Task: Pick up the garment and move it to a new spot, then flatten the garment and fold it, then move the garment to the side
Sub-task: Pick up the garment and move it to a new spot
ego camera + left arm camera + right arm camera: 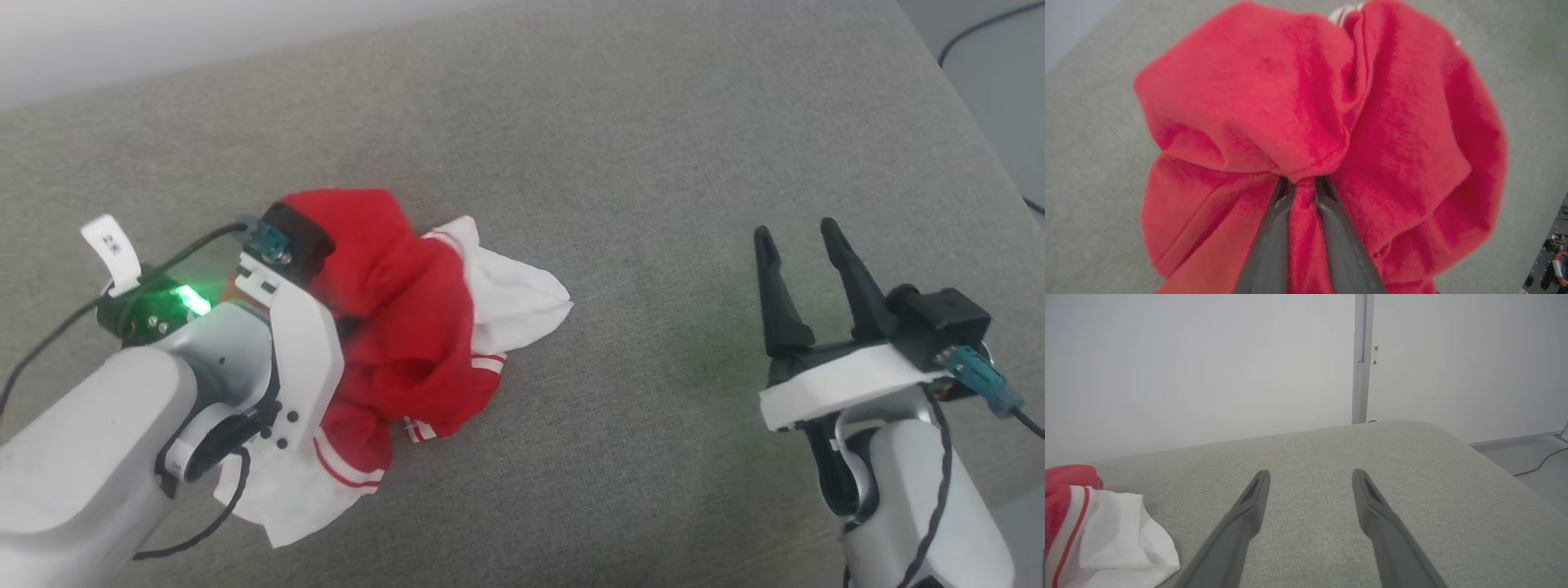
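Observation:
The garment (404, 327), a bright red shirt with white sleeve ends edged in red-and-white stripes, lies bunched up on the grey fabric surface (637, 147). My left gripper (1302, 183) is shut on a pinch of its red cloth, the garment (1306, 106) spreading out around the fingertips. In the head view the left wrist covers those fingers over the shirt's left part. My right gripper (798, 232) hovers open far to the right, nothing between its fingers (1251, 494). A white sleeve end of the garment (1106, 535) shows at the right wrist view's lower left.
The grey surface rounds off at its right edge (971, 122), with floor and a black cable (980, 28) beyond. A pale wall (1208, 367) with a grey vertical strip (1359, 359) stands behind the far edge.

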`<state>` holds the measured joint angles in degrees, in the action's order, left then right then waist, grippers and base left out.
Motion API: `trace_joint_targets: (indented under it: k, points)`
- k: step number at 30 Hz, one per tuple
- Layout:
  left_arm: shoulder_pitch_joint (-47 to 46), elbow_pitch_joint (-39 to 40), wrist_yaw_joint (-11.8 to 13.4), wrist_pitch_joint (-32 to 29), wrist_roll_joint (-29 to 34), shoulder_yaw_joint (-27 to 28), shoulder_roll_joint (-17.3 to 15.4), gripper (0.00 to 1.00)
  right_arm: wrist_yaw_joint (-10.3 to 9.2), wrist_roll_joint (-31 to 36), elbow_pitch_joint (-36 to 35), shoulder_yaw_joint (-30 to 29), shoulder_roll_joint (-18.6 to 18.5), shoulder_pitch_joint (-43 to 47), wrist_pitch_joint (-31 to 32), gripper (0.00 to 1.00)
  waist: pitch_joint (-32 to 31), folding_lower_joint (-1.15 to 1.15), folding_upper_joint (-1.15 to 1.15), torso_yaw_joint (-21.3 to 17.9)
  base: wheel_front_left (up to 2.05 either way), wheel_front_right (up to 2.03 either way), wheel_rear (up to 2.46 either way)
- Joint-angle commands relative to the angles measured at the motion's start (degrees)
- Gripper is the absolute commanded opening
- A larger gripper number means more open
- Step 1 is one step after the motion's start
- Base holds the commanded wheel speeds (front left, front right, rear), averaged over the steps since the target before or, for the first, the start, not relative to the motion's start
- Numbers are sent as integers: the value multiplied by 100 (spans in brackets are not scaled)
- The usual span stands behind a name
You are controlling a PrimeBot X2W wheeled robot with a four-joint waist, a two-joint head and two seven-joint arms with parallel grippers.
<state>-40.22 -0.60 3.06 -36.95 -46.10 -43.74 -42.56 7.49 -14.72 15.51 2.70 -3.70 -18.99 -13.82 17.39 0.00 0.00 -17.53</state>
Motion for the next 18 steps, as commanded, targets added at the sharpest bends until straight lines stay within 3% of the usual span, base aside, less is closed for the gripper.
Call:
trace_joint_targets:
  k: [1,12,13,14,15,18]
  points:
    - [58,-146,-51,50,23,-22,51,0,0,-28,25,37,20,-74,-56,100,70,0,0,-46,0,0,0]
    - [-61,-1773,-581,294,-41,-330,572,0,0,-20,304,235,66,-296,-131,100,108,0,0,9,0,0,0]
    - [-94,-1848,-622,337,-44,-331,616,5,0,-17,322,235,66,-295,-133,100,72,0,0,37,0,0,0]
    - [-135,-1893,-658,397,-55,-324,659,40,0,-2,340,232,66,-282,-136,100,26,0,0,73,0,0,0]
    - [-171,-1926,-684,461,-80,-301,699,99,0,9,358,224,58,-263,-139,100,-29,0,0,114,0,0,0]
    - [-276,-1913,-742,719,-156,-179,788,100,0,40,396,185,-38,-144,-139,100,-278,0,0,316,0,0,0]
